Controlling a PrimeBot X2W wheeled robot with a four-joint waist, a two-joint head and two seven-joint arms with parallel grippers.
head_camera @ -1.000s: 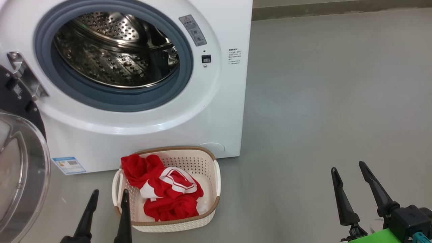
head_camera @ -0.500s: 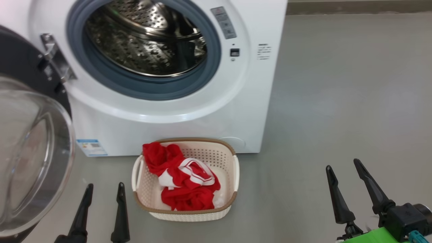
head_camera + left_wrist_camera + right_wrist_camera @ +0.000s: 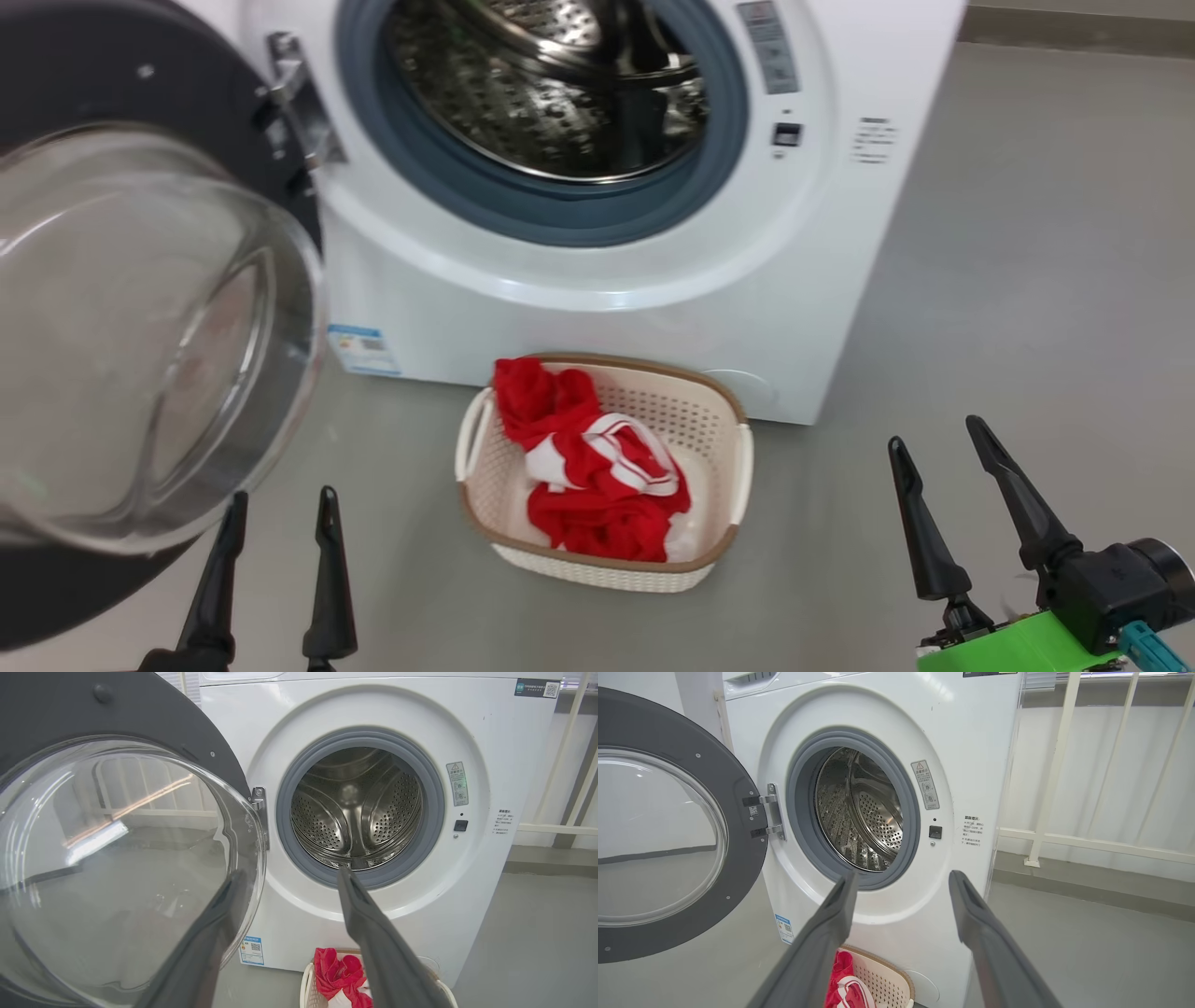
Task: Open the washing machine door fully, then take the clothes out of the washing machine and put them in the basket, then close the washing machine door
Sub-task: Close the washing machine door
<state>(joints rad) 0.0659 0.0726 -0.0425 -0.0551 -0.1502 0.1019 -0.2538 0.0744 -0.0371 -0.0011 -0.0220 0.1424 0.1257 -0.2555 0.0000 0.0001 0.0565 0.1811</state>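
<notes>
Head cam is panning toward the washing machine door (image 3: 140, 327) (things themselves aren't shifting), left gripper (image 3: 284, 493) & right gripper (image 3: 935, 430) hanging spread, empty, clothes (image 3: 597, 485) lying in basket (image 3: 739, 467), so door-closing is prob. next.

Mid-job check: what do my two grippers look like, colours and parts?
Left gripper: two long, tapered matte-black fingers with pointed tips. Right gripper: the same black fingers on a black blocky mount, beside a bright green plate with a small teal connector.
</notes>
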